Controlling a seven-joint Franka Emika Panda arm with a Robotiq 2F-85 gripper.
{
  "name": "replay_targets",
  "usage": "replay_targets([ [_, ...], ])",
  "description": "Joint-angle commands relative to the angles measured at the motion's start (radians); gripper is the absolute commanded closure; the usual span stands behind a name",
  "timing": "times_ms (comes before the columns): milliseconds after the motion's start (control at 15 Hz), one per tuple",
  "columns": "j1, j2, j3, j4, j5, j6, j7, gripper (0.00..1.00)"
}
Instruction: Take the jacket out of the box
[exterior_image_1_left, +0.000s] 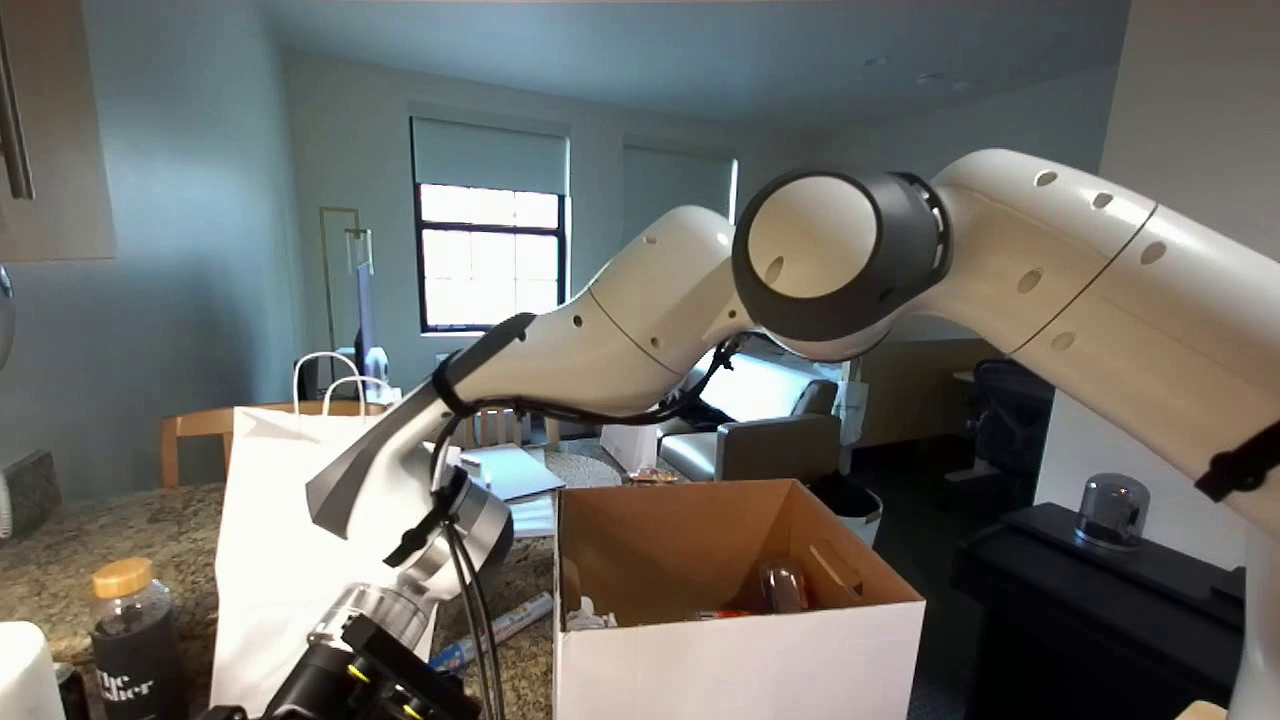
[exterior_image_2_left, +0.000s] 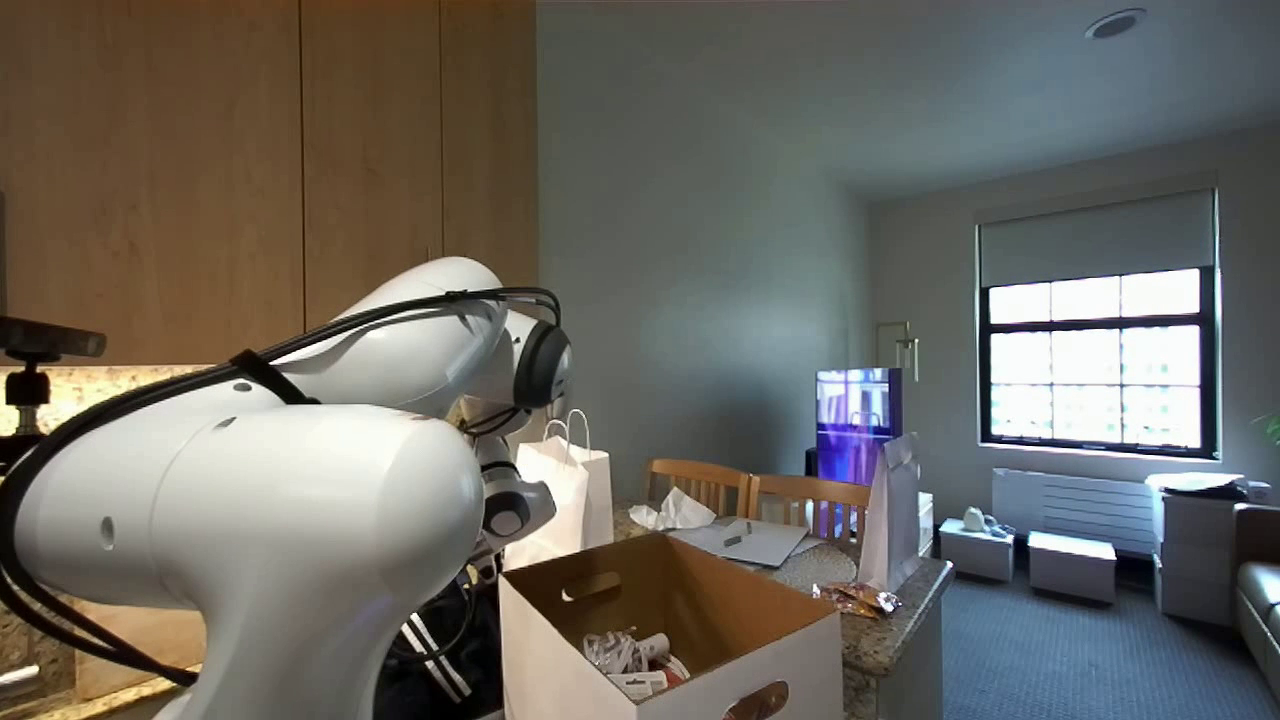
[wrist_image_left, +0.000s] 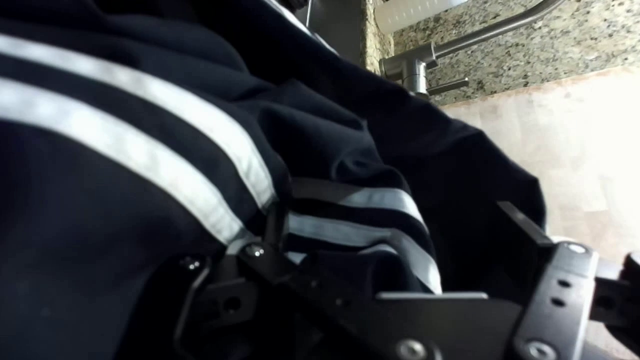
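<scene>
End effector (wrist_image_left: 391, 206) spread; jacket (wrist_image_left: 280, 125) directly ahead, folds showing in gap, outside box (exterior_image_2_left: 560, 655), opposite visible corner of bench (exterior_image_2_left: 898, 635); long axis unclear

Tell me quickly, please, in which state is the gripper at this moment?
Gripper: open, jaws standing wide apart, not closed on the jacket.

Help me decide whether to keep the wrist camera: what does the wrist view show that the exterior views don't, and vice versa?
Only the wrist view: the fingers, standing apart, and a faucet's base.
Only the exterior views: the box, white paper bag and window, all in both exterior views.
Shared: the jacket with white stripes, close up in the wrist view and partly hidden beside the box in an exterior view.
</scene>
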Motion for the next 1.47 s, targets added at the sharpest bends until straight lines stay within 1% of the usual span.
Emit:
replay_targets([
  [0,0.013,0.039,0.013,0.065,-0.065,0.013,0.09,0.0],
  [67,0.021,0.021,0.008,0.059,-0.09,0.02,0.114,0.0],
  [133,0.027,-0.02,0.001,0.031,-0.118,0.031,0.134,0.0],
  [267,0.027,-0.102,0.01,-0.032,-0.166,0.048,0.156,0.0],
  [333,0.05,-0.152,-0.017,-0.064,-0.162,0.046,0.151,0.0],
  [533,0.079,-0.312,-0.024,-0.175,-0.201,0.138,0.15,0.0],
  [600,0.058,-0.35,0.014,-0.205,-0.235,0.185,0.153,0.0],
  [733,0.06,-0.454,0.024,-0.275,-0.286,0.244,0.16,0.0],
  [867,0.045,-0.559,0.034,-0.349,-0.341,0.297,0.168,0.0],
  [1000,0.019,-0.666,0.032,-0.421,-0.403,0.33,0.179,0.0],
  [1200,-0.051,-0.809,0.025,-0.532,-0.446,0.409,0.18,0.0],
  [1400,-0.124,-0.951,-0.003,-0.65,-0.479,0.477,0.175,0.0],
])
